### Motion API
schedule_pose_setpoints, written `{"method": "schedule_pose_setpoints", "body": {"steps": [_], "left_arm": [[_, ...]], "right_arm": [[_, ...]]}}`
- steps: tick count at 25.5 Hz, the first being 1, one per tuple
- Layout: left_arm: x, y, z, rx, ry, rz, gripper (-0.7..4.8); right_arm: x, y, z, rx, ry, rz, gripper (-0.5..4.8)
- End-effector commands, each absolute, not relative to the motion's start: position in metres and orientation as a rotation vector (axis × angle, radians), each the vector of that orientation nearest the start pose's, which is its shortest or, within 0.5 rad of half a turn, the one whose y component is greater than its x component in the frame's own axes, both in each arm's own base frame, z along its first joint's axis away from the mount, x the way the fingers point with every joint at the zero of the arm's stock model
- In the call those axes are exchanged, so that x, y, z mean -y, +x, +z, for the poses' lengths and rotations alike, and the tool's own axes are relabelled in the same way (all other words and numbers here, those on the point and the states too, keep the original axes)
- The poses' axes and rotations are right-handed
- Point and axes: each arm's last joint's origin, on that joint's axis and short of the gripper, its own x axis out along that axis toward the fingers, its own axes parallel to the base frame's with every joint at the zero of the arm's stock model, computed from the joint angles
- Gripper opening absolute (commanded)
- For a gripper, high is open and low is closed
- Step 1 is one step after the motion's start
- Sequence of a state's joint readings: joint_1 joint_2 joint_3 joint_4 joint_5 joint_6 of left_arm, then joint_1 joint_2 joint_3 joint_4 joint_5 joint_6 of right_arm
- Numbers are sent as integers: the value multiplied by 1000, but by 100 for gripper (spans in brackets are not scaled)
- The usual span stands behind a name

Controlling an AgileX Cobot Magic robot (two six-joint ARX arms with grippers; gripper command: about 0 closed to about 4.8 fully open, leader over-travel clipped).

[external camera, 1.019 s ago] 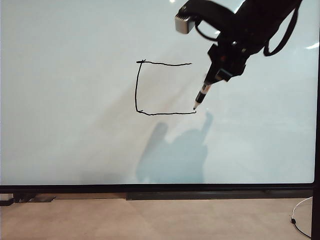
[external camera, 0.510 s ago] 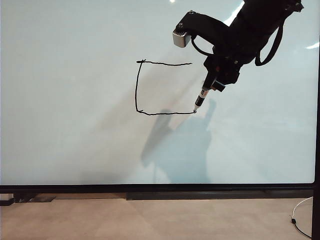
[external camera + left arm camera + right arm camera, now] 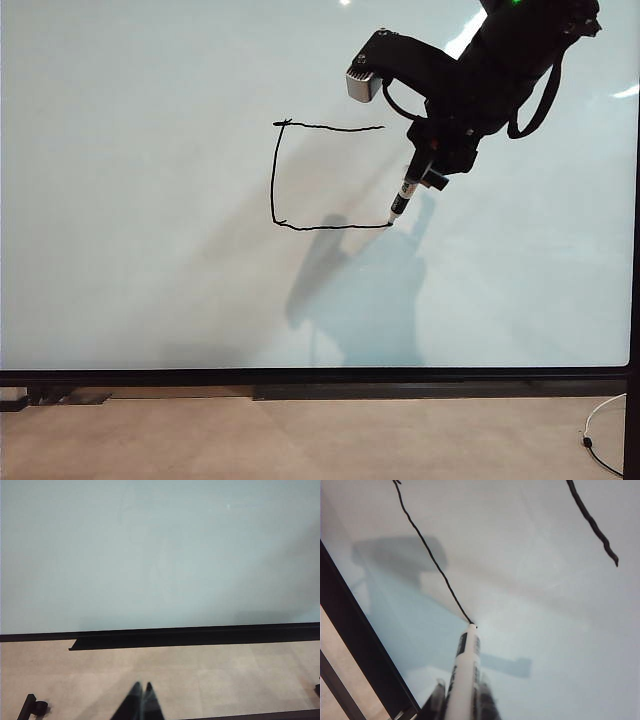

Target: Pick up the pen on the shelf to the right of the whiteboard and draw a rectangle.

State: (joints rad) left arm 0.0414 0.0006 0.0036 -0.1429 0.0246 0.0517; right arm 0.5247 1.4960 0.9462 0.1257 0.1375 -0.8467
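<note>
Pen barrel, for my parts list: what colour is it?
White with black print, on the slim marker pen; clearest in the right wrist view.

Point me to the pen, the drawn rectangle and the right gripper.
pen [image 3: 403,194]: exterior view, on the white barrel below the jaws.
rectangle [image 3: 272,175]: exterior view, on its left vertical stroke.
right gripper [image 3: 428,165]: exterior view, where the jaws clamp the pen.

A pale beige floor [image 3: 300,440] is stretching across the near strip of the scene. A thin white cable [image 3: 600,435] is curling on it at the far right (ending in a small dark plug), and a black bracket [image 3: 55,397] is sitting at the left
</note>
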Motion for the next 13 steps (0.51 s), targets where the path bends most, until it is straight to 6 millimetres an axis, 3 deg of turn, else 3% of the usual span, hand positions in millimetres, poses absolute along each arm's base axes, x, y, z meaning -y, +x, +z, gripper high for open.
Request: {"method": "schedule_pose_setpoints", "body": {"steps": [1, 13], "left_arm": [[-3, 96, 153, -127, 48, 12, -5], [-3, 96, 153, -127, 48, 12, -5]], "right_arm": [[-160, 290, 256, -184, -950, 509, -10], [-163, 295, 273, -130, -980, 455, -10]]}}
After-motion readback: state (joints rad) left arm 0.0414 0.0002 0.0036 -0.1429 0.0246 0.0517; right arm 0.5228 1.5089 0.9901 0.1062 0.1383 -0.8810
